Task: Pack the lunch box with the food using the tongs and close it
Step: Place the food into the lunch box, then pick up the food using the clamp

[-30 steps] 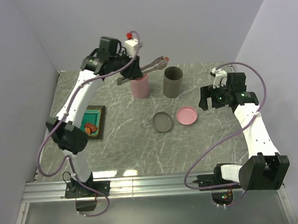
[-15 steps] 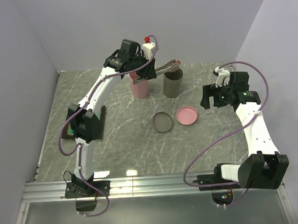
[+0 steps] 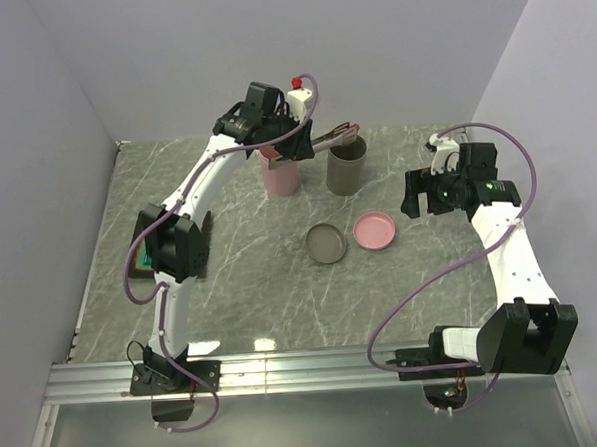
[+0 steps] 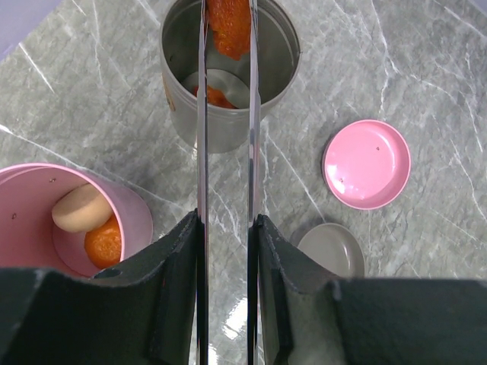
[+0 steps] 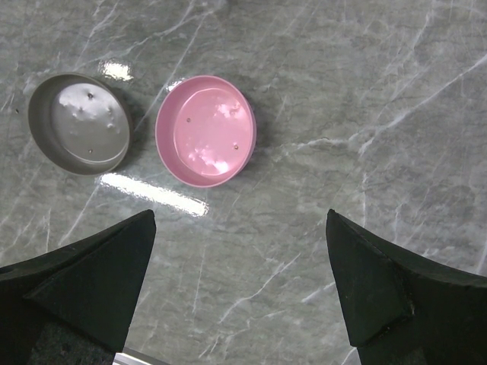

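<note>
Squeezing the tongs (image 4: 201,137) mid-arm with our left gripper (image 4: 226,228), we've got an orange piece (image 4: 228,26) pinched right over the grey tin (image 4: 278,91). Looks light and squishy, probably slippery against thin metal, so go gentle. Right gripper (image 5: 237,228) hangs wide open, empty.

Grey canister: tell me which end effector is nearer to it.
Left. The left end effector sits just beside the grey canister, its tongs reaching over the rim; the right end effector hovers farther off to its right.
</note>
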{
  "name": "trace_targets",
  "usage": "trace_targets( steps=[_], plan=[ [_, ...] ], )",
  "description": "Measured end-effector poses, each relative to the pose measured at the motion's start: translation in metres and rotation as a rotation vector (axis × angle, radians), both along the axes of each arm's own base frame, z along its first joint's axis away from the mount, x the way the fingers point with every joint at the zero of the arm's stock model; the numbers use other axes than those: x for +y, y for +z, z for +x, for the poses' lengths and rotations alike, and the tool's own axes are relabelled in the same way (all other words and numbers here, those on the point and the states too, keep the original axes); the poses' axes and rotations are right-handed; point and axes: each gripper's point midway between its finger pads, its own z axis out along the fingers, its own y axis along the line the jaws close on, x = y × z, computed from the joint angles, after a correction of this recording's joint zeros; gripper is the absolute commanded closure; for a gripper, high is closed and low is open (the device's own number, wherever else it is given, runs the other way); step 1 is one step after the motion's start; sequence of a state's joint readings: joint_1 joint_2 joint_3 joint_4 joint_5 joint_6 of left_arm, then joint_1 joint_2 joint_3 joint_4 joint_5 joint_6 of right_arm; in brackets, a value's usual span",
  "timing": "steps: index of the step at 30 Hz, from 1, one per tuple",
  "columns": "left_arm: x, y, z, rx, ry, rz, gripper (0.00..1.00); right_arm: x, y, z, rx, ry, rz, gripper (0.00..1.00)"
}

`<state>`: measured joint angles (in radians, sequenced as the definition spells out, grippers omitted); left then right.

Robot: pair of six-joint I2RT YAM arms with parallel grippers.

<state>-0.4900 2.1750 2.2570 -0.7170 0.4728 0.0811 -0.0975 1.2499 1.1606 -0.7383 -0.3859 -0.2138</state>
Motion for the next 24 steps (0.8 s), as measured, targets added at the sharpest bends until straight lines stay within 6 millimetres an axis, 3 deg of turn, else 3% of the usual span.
trace_targets(
  steps=[7, 17, 22, 24],
  plan=[
    [-0.001, 0.0, 0.0, 0.001, 0.001, -0.003, 0.43, 0.0, -0.001, -0.001, 0.006, 0.0, 0.001, 0.0],
    [0.002, 0.008, -0.005, 0.001, 0.006, -0.011, 0.44, 0.0, -0.001, -0.002, 0.011, 0.0, 0.002, 0.0],
    [0.03, 0.04, -0.031, -0.011, 0.022, -0.028, 0.44, 0.0, -0.002, -0.002, 0.011, 0.002, -0.002, 0.0],
    [0.053, 0.059, -0.044, -0.026, 0.044, -0.041, 0.44, 0.0, -0.002, -0.003, 0.012, 0.005, -0.004, 0.0]
  ],
)
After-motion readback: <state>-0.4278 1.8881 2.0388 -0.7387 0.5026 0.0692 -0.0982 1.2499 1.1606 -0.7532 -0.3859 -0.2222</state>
